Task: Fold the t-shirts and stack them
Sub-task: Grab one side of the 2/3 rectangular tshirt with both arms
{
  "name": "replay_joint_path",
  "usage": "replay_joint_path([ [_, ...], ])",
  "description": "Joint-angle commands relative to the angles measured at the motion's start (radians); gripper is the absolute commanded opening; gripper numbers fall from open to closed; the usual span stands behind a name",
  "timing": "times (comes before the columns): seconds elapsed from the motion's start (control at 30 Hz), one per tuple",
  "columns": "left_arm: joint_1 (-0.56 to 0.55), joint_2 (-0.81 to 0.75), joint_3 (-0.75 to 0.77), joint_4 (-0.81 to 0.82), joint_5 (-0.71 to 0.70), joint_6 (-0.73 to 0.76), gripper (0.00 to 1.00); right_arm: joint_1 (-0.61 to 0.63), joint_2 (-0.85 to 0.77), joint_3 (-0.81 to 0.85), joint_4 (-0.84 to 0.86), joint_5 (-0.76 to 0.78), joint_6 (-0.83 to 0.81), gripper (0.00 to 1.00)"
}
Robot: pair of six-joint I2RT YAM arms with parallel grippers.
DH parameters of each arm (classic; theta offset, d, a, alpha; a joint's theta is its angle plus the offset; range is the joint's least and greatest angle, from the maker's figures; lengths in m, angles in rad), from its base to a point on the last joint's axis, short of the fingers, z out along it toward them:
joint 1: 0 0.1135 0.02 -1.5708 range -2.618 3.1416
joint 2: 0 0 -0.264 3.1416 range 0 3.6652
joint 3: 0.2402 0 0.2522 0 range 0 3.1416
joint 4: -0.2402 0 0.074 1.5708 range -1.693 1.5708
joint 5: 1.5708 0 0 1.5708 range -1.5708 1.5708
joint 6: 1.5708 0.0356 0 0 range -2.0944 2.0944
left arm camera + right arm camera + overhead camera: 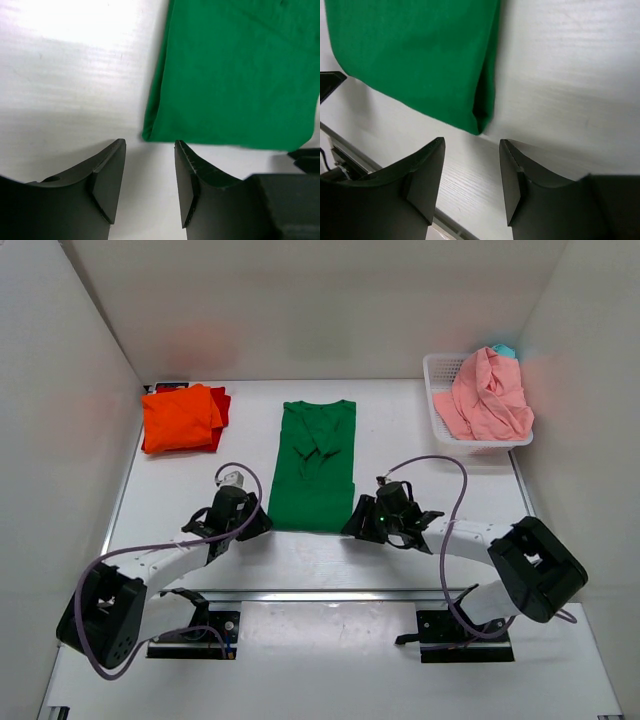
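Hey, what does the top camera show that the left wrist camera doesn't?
Only the top view: the folded orange t-shirt lying on the red t-shirt at far left, and the pink t-shirt heaped in the white basket. Only the left wrist view: the bare gap between the open left tool and the cloth's folded near corner. Both: the green t-shirt flat on the table.
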State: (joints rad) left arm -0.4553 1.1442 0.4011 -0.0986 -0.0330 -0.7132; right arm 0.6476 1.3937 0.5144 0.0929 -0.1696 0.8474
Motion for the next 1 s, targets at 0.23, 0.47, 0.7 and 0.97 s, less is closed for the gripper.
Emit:
replay_joint_path([
  [0.23,-0.033,0.204,0.042,0.221,0.002,-0.061,0.33,-0.003,0.142,0.055,0.104,0.004,0.022,0.16],
  [0.47,-0.075,0.073,0.019,-0.013,0.056,-0.046,0.00,0.046,0.033,0.003,-0.042,0.025,-0.010,0.00],
  [0.7,-0.178,-0.271,-0.093,-0.219,0.081,-0.129,0.00,0.133,-0.243,-0.137,-0.188,-0.019,-0.001,0.00],
  [0.97,-0.168,-0.400,-0.072,-0.282,0.146,-0.138,0.00,0.081,-0.358,-0.067,-0.297,-0.157,-0.073,0.00],
])
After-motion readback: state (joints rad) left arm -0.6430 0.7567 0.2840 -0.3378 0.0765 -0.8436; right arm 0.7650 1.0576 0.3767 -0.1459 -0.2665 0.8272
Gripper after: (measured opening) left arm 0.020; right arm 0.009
